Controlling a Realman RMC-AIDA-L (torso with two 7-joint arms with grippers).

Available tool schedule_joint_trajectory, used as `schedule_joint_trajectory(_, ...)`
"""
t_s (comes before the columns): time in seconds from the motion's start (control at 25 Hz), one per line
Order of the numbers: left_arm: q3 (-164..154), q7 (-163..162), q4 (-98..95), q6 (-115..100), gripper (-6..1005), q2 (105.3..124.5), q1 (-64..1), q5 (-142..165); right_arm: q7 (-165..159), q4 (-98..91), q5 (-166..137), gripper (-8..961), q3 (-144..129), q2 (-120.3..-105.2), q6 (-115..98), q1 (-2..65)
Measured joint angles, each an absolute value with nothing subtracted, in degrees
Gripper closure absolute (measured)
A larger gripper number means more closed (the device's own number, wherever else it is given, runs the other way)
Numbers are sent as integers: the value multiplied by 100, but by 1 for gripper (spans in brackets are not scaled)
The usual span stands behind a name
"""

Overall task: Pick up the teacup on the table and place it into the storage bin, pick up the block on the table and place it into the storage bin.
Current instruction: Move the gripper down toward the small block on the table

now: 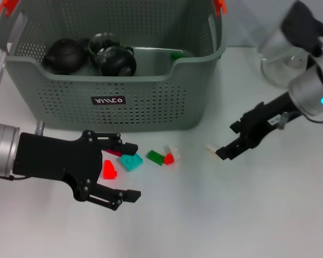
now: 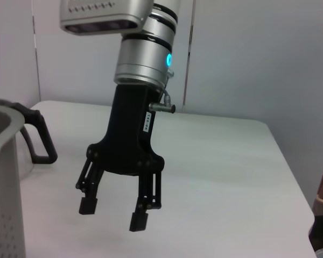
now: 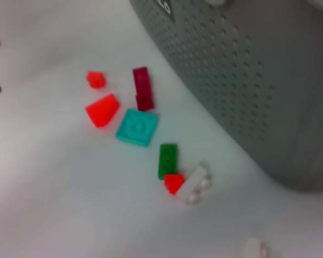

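Observation:
The grey-green storage bin [image 1: 118,86] stands at the back and holds dark round teaware [image 1: 64,55] and a green piece [image 1: 177,55]. Several small blocks lie in front of it: a red wedge [image 1: 109,169], teal [image 1: 131,161], dark red [image 1: 114,153], green [image 1: 154,157], a red and white pair [image 1: 170,156], and a lone white block [image 1: 210,149]. My left gripper [image 1: 130,172] is open well above the table, its fingers on either side of the red wedge. My right gripper [image 1: 229,144] is open and empty just right of the lone white block; it also shows in the left wrist view [image 2: 113,213].
A glass teapot [image 1: 280,59] stands at the back right behind my right arm; its black handle [image 2: 40,137] shows in the left wrist view. The right wrist view shows the block cluster, with the teal block [image 3: 137,127] in it, beside the bin wall [image 3: 247,80]. White table [image 1: 215,215] lies in front.

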State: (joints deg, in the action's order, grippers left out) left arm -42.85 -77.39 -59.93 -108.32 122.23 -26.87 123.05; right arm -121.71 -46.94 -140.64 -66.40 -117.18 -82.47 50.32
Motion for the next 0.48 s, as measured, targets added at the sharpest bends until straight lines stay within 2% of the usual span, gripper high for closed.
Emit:
schedule_joint_trajectory(0.24, -4270, -7520, -5684, -10683, 95, 12213, -2700, 12471, -12297, -4654, -14732, 38, -6719, -11996, -7881, 5337)
schedule_joint_trajectory(0.48, -4288, -7418, -5485, -10482, 95, 12207, -2729, 12603, -12514, -4307, -14783, 38, -7115, -12025, -7512, 5501)
